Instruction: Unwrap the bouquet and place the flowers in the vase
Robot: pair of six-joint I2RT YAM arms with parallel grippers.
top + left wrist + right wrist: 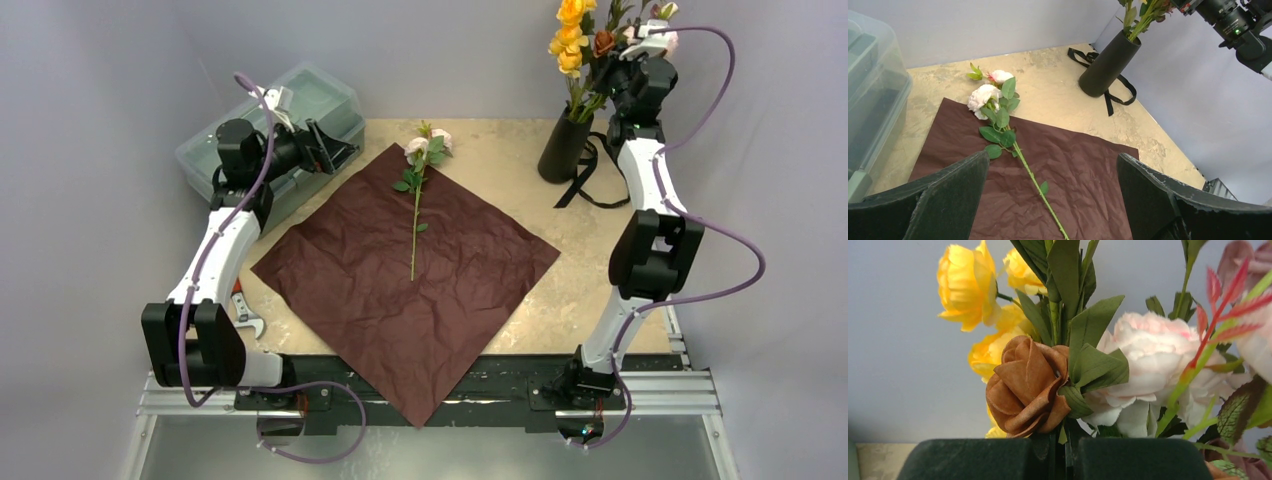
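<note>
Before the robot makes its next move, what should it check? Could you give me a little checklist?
1. The right gripper is shut on the flower stems: ok, they are pinched between its fingers.
2. Those stems reach into the black vase: ok; how deep, cannot tell.
3. The vase stands on the table: ok.
4. The left gripper is open and empty: ok.
5. All flowers are in the vase: not ok, one pale rose stem lies on the maroon paper.
6. The black ribbon is free of the vase's foot: cannot tell.
</note>
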